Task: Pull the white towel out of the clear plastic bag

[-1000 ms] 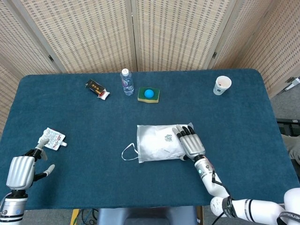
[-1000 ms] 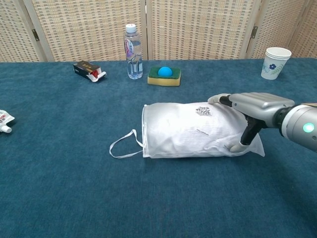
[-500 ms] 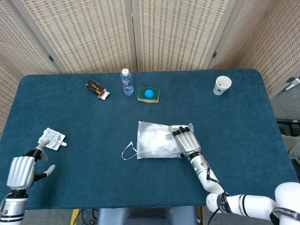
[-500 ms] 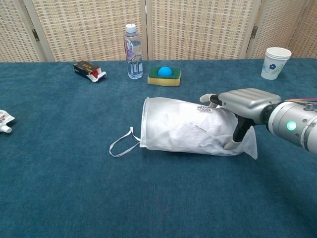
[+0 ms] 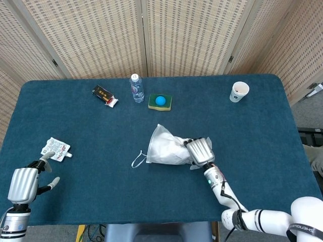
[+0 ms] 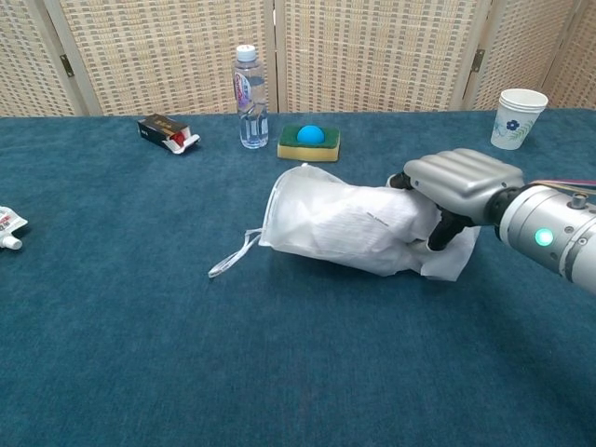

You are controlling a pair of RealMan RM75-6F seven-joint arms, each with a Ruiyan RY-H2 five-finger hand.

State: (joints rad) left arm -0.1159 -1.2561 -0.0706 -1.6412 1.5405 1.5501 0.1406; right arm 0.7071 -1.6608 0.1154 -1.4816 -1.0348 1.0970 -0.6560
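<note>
A clear plastic bag [image 6: 345, 223] holding the white towel [image 5: 166, 148] lies mid-table on the blue cloth [image 5: 262, 131], its right end lifted and gripped by the right hand [image 6: 456, 186] with fingers curled around it, while the left hand [image 5: 22, 184] rests empty, fingers apart, at the near-left edge beside a small pouch [image 5: 57, 149].

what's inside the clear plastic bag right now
White towel fills the clear plastic bag, crumpled. The right hand grips the bag's closed end, covering that part; nothing else shows inside.
</note>
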